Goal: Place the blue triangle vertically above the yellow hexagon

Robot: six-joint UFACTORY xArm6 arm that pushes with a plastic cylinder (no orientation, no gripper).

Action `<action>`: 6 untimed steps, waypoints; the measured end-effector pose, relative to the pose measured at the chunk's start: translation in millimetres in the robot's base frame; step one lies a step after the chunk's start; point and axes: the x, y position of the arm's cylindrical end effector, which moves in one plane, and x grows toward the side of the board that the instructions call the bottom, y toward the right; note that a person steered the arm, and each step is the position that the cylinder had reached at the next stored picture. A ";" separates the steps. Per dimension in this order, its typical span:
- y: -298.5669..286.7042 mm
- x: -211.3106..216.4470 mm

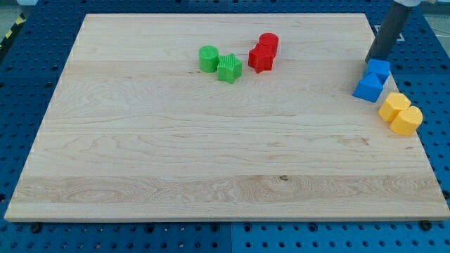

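Observation:
The blue triangle lies near the board's right edge, touching a blue cube just above and to its right. Below and to the right of them are two touching yellow blocks: one at upper left, and a heart-like one at lower right by the board's edge. The blue triangle is up and left of the yellow pair, with a small gap. My tip comes down from the view's top right and sits right by the blue cube's upper-left side, above the blue triangle.
A green round block and a green star touch each other at top centre. A red cylinder and a red star-like block touch just to their right. The wooden board rests on a blue pegboard.

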 end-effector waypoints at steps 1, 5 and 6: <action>-24.2 -17.8; -74.3 66.0; -50.1 66.5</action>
